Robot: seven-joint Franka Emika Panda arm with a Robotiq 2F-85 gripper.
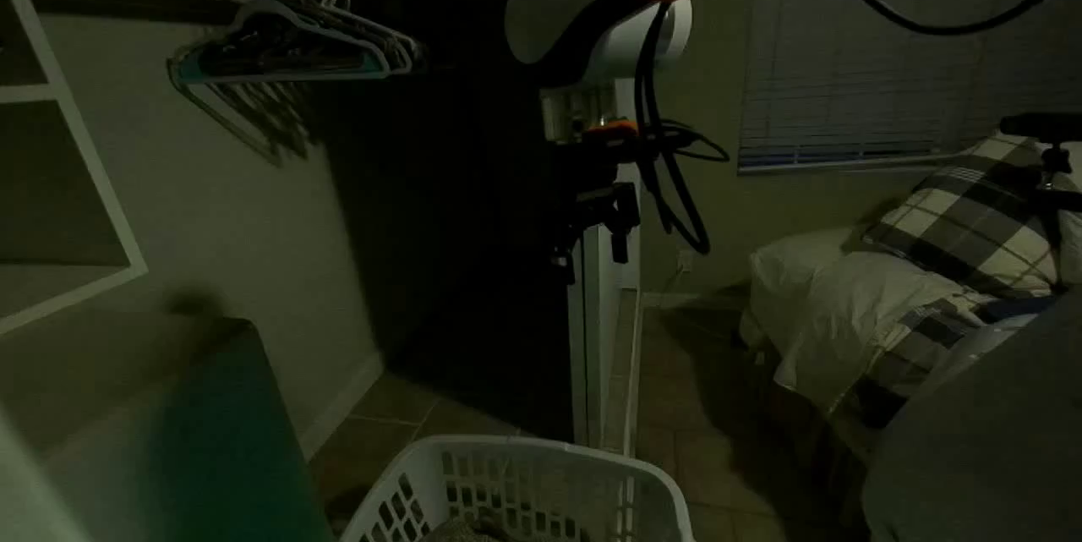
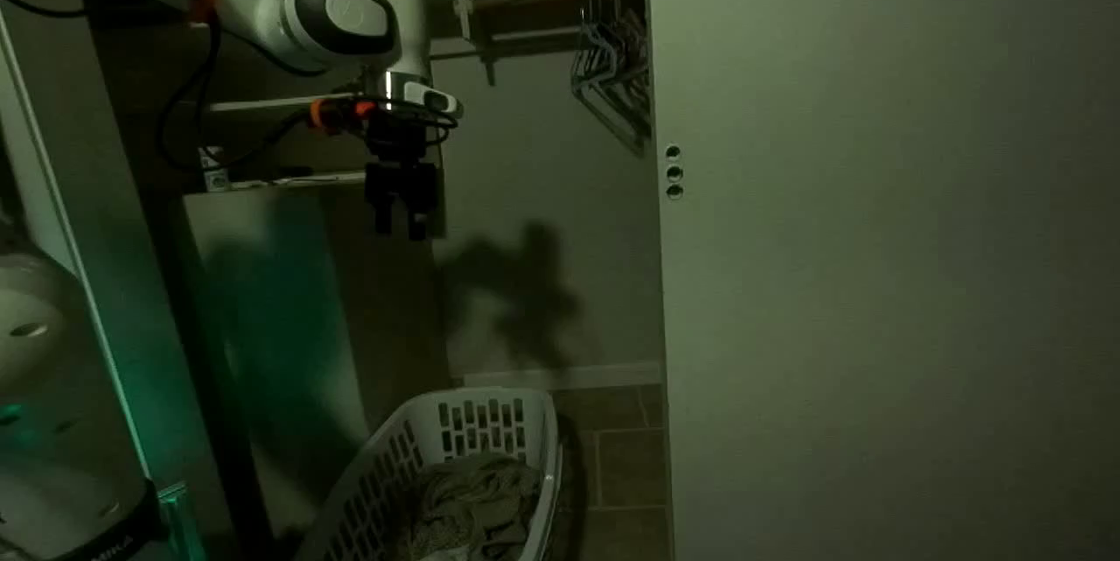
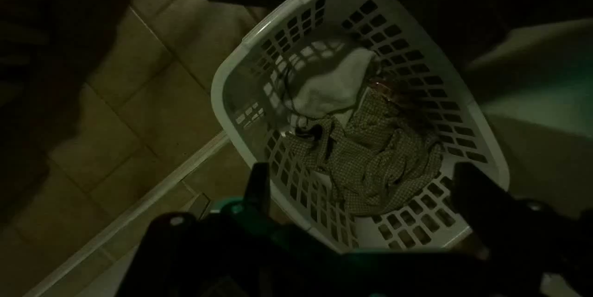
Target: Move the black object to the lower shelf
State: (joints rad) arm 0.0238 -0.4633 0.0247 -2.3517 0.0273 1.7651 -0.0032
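Note:
My gripper is open with nothing between its fingers. It points down, high above the white laundry basket. It also shows in both exterior views. In an exterior view, a small dark flat thing lies on the lower shelf of the closet, to the left of the gripper in the picture. It is too dark to tell whether this is the black object. An upper shelf runs above it, partly hidden by the arm and cables.
The laundry basket holds a checked cloth and a white cloth. A white can stands on the lower shelf. Hangers hang from a rod. A sliding door and a bed flank the closet.

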